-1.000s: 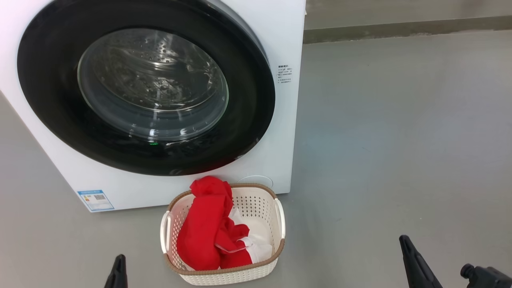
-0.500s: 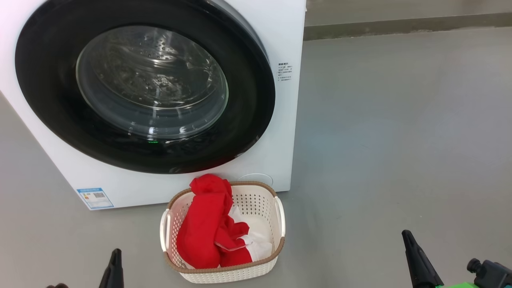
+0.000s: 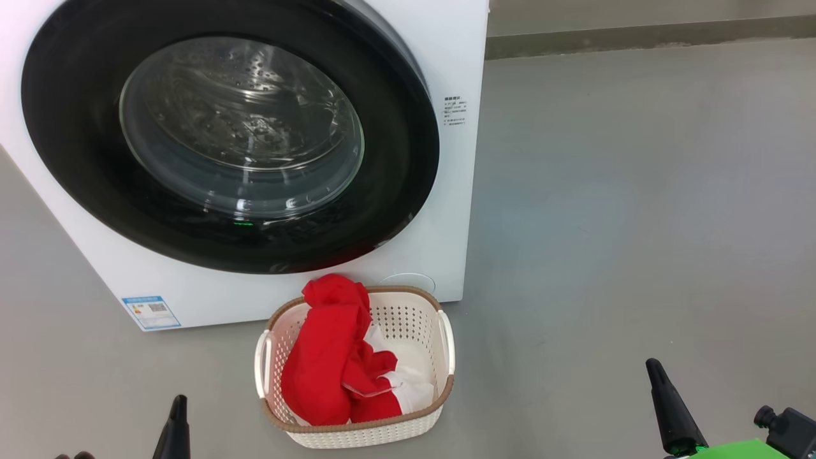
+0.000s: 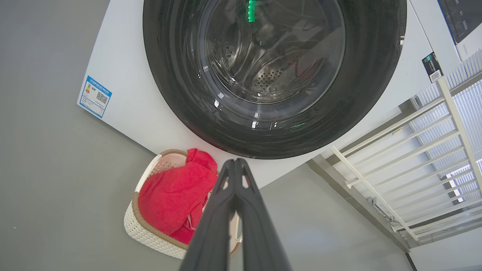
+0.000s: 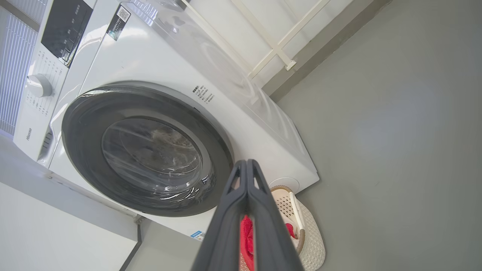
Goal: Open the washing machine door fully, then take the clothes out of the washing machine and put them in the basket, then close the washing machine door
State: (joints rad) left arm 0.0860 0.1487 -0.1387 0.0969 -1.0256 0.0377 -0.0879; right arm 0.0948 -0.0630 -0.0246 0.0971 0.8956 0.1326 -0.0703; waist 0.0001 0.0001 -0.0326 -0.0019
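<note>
Floor (image 3: 637,191) of smooth grey spreads wide beside the white washing machine (image 3: 449,248), whose top is cut off in the head view; the washing machine door (image 3: 401,159) lies closed, the drum dim behind its glass. Just before it stands the basket (image 3: 411,322), the clothes (image 3: 319,370) heaped inside and hiding most of its bottom. Left gripper (image 3: 176,421) and right gripper (image 3: 663,401) are clenched on nothing, both cut off at the head view's bottom edge.

Washer (image 5: 158,64) panel (image 5: 66,32): brand mark (image 5: 29,134) looks like "Hisense". Blue label (image 3: 151,311) at the lower front corner has a QR code, text too small. Black sticker (image 4: 432,67) near the panel also has a QR code. Print block (image 3: 455,112) on the front: illegible.
</note>
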